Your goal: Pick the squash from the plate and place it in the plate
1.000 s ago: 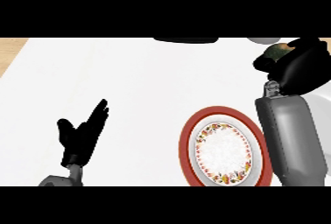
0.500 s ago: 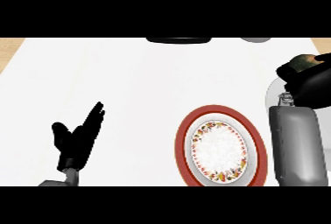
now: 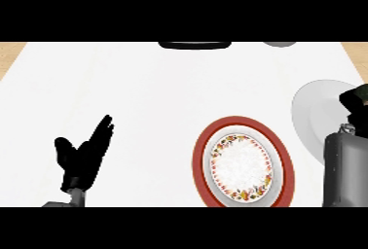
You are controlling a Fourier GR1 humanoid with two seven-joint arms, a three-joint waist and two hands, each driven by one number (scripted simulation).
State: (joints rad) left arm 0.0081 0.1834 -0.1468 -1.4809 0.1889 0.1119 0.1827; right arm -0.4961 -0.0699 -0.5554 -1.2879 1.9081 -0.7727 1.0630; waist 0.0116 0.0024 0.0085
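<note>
Resting open at lower left, the left hand (image 3: pixel 82 155) idles while the right hand (image 3: pixel 356 102), fingers unreadable, sits over the grey plate (image 3: pixel 313 116) beside the red-rimmed plate (image 3: pixel 242 163).

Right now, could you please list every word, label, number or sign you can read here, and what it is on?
None: no readable text shows. The red-rimmed plate bears only a leaf-and-flower border, no letters. The grey plate, the counter and both robot hands are unmarked.

Red-rimmed floral plate (image 3: pixel 243 165) beside white plate (image 3: pixel 316 114)
</note>
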